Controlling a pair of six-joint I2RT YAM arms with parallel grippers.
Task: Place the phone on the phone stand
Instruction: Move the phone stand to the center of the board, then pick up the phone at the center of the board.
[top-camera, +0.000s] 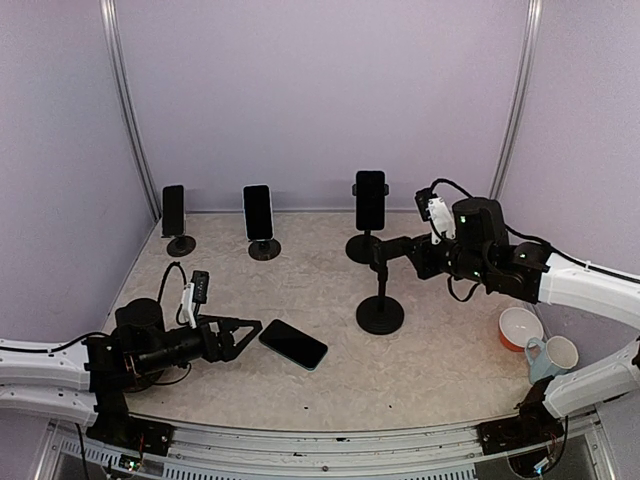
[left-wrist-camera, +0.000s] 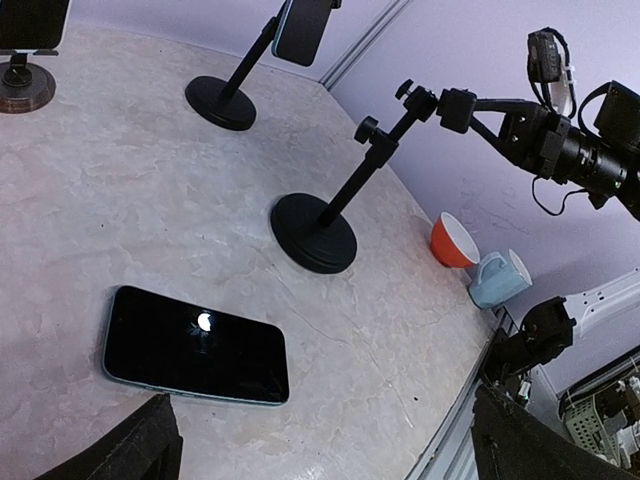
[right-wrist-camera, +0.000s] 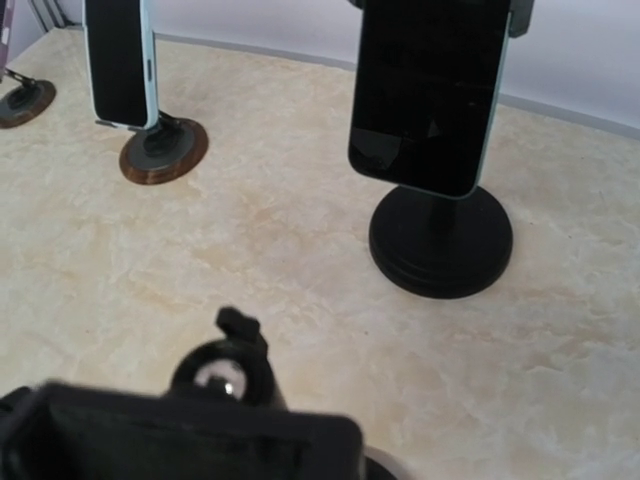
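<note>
One phone down flat, stand head in the right grip

Your left gripper sits low over the beige marbled table. Its fingers are spread wide and hold nothing. The dark slab phone with the pale blue edge lies flat on the table, screen up, just ahead of those fingertips. In the left wrist view it sits in front of the gap, off toward one finger and clear of both.

Your right gripper has its fingers pinched on the head of the black round-based phone stand. The stand's base rests on the table below those fingers, and its stem rises to them. The head is blurred in the right wrist view, so you cannot read its angle there. Phone and stand are apart; the phone is not on the stand.

Beyond the right fingers, three other dark phones on stands line the far side of the table. Back behind those fingers, toward the arm's base, an orange-red bowl stands just beside a pale blue mug.
</note>
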